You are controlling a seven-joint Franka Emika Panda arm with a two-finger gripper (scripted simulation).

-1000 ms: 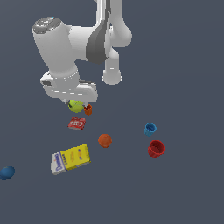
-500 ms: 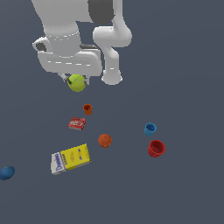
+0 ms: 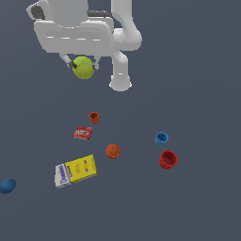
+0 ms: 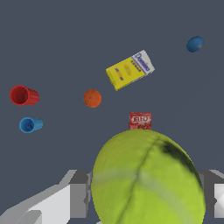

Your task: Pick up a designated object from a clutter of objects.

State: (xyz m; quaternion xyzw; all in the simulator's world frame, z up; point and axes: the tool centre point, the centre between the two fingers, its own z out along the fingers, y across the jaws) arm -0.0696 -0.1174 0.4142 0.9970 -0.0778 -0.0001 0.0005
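Dark grey floor [image 3: 202,70] bears scattered clutter.

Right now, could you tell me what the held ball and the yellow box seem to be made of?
Ball: likely felt over rubber, matte fuzzy yellow-green with a pale curved seam, like a tennis ball. Box: probably printed cardboard, flat faces, sharp edges, a yellow and white label. Being renders, both are guesses.

On the dark floor [image 3: 197,202] are scattered a yellow-white box [image 3: 76,170], red packet [image 3: 83,132], orange ball [image 3: 112,151], dark blue ball [image 3: 7,185], and orange cup [image 3: 94,117], blue cup [image 3: 161,138] and red cup [image 3: 168,159].
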